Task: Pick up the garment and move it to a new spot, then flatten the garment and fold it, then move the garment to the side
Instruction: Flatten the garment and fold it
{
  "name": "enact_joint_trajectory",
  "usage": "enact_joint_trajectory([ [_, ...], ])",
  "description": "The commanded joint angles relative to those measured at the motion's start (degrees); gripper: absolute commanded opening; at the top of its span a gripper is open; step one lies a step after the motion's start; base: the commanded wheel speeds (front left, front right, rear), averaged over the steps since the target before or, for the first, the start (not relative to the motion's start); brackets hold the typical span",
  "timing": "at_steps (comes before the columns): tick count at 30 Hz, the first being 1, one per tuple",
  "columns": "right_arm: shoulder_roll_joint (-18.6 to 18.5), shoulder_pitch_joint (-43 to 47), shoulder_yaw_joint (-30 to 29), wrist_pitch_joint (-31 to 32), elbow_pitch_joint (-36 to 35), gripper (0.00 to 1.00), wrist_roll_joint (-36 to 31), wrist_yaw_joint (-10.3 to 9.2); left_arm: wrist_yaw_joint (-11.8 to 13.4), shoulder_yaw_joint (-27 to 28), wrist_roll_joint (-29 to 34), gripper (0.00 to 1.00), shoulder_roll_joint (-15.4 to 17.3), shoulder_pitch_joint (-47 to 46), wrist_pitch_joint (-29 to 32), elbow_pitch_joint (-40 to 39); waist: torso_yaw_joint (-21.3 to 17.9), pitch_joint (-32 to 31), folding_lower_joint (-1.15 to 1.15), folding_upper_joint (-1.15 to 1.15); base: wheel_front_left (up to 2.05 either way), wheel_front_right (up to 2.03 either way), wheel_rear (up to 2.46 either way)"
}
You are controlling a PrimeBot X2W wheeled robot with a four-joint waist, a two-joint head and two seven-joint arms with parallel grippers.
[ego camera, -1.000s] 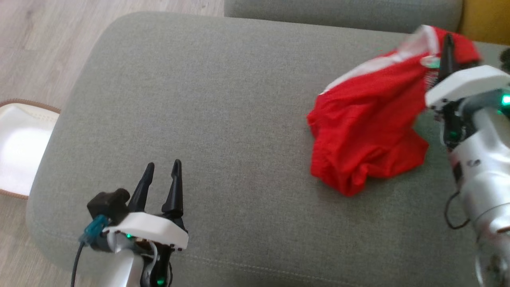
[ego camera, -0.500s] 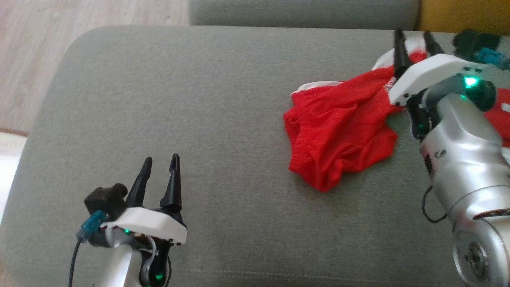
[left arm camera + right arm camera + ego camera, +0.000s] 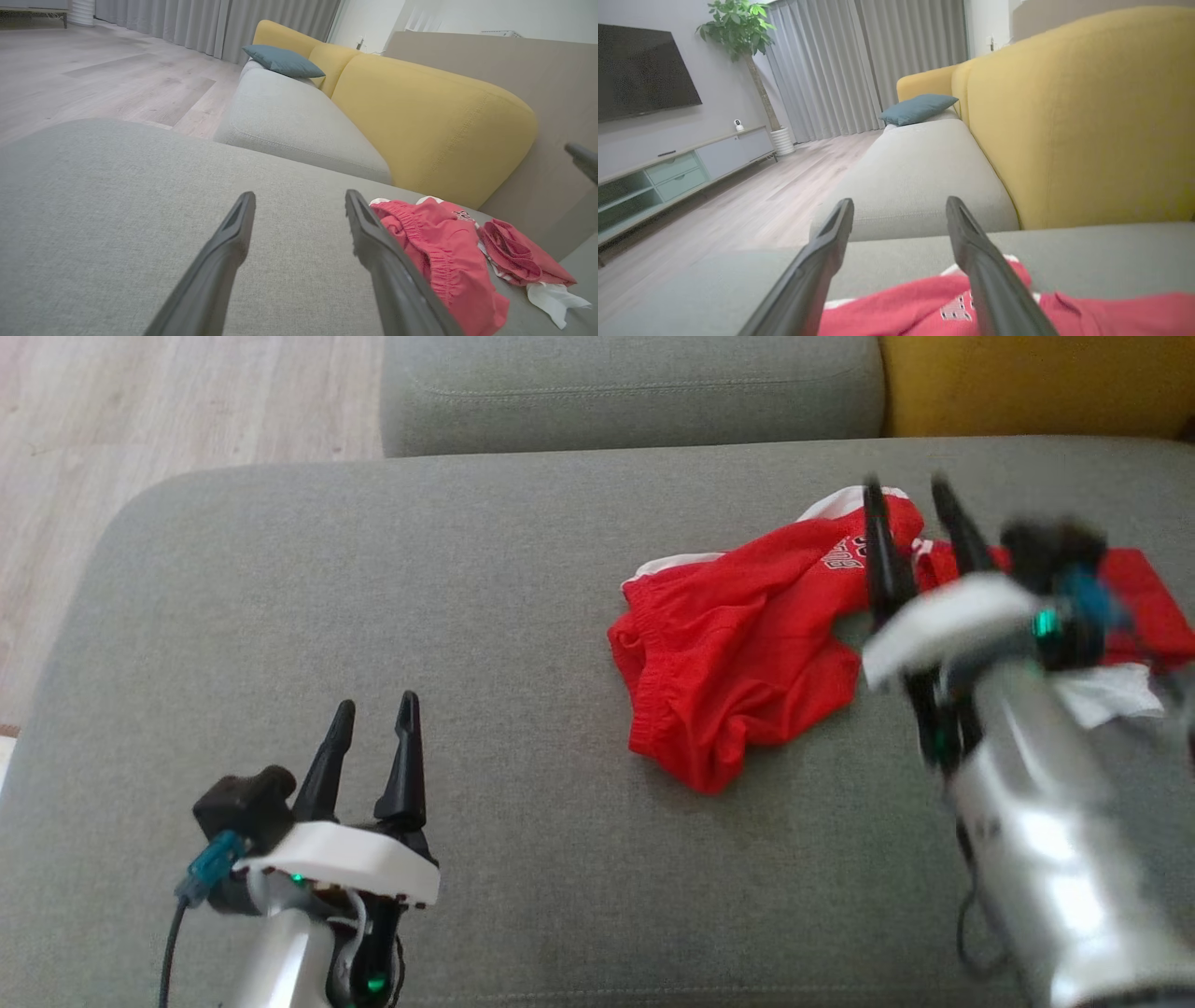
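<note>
Grey cushion [image 3: 467, 616]: wide bare fabric at front and left; rounded left edge drops to wood floor [image 3: 140, 411].
Left gripper [image 3: 377, 702]: near the front edge, fingers spread, empty, well apart from the garment.
Garment [image 3: 728, 644]: red shorts, crumpled heap on the cushion's right half, white trim on far side.
Right gripper [image 3: 906, 490]: blurred, fingers apart over the garment's far part, seems clear of the cloth.
Far edge: second grey cushion [image 3: 625, 383], yellow backrest [image 3: 1027, 383].
Change: a second ago the right gripper pinched the lifted garment; now released, cloth lies slumped.
</note>
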Motion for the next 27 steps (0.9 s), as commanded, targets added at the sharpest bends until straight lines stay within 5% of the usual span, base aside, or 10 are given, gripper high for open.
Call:
enact_joint_trajectory([
  [1, 1.1, 0.3, 0.5, -0.8, -2.6, 1.0, 0.4, -0.04, 0.2, 1.7, -0.3, 1.0, 0.4, -1.2, -0.7, -1.9, -0.2, 0.0, 0.0, 0.0, 0.0, 0.0, 0.0],
  [7, 1.3, 15.1, -3.5, -0.3, -17.1, 1.0, -0.9, -0.04, -0.7, -0.2, -0.6, 1.0, 0.4, -1.6, -0.7, -0.9, -2.0, 1.5, 0.0, 0.0, 0.0, 0.0, 0.0],
  [15, 1.3, 22.2, -6.7, 6.1, -33.1, 1.0, -2.0, -0.04, -4.3, -8.8, -0.1, 1.0, 0.4, -6.2, 1.8, 4.9, -6.0, 4.4, 0.0, 0.0, 0.0, 0.0, 0.0],
  [27, 1.4, 24.9, -7.6, 9.2, -41.0, 1.0, -1.2, -0.04, -5.4, -15.8, -1.6, 1.0, 1.6, -14.6, 4.9, 15.8, -11.7, 8.1, 0.0, 0.0, 0.0, 0.0, 0.0],
])
